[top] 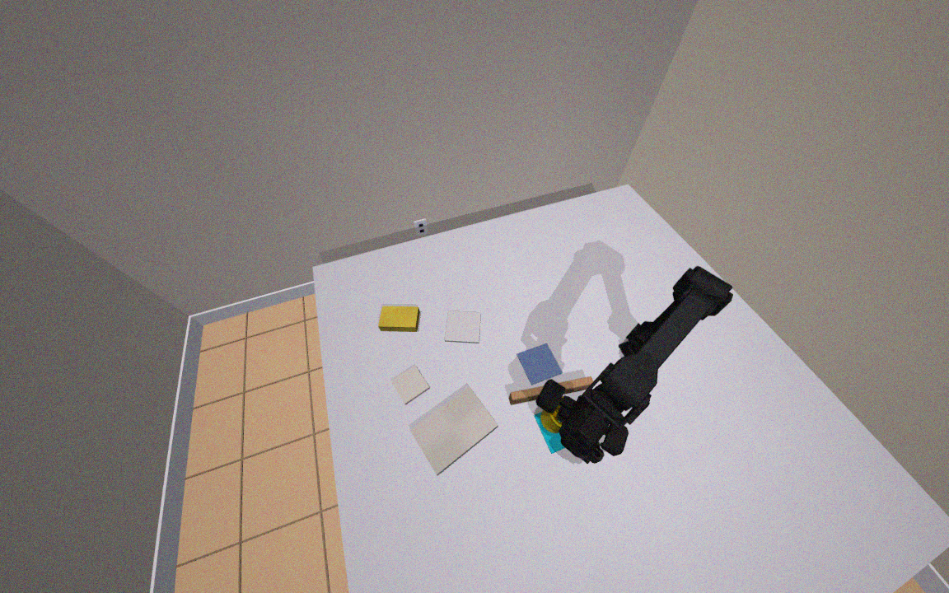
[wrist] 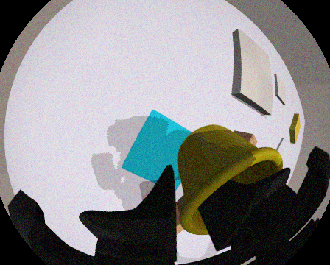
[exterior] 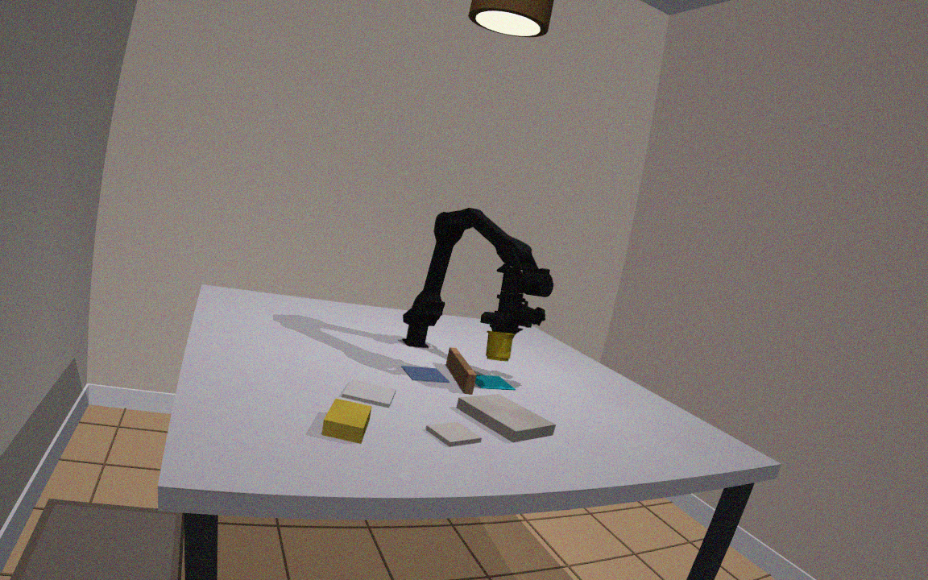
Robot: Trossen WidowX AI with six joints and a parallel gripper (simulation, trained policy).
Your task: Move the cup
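Yellow cup (top: 549, 421) (exterior: 499, 345) (wrist: 213, 154) hangs in the gripper's (exterior: 508, 331) (wrist: 205, 199) grip; its contents are hidden.

I am one black arm (top: 622, 383) (exterior: 478, 220), and my foot stands on the table. From there I rise steeply, bend at my elbow (exterior: 458, 218), and slope downward to my wrist (exterior: 521, 277). My gripper (exterior: 503, 330) (wrist: 227, 191) points down and hangs in the air, above the table. Its fingers are closed on the wall of a cup: in the wrist view one dark finger is inside the rim, the other is outside. From the top view my fingertips are hidden under my own wrist, so there I cannot say exactly how they stand.
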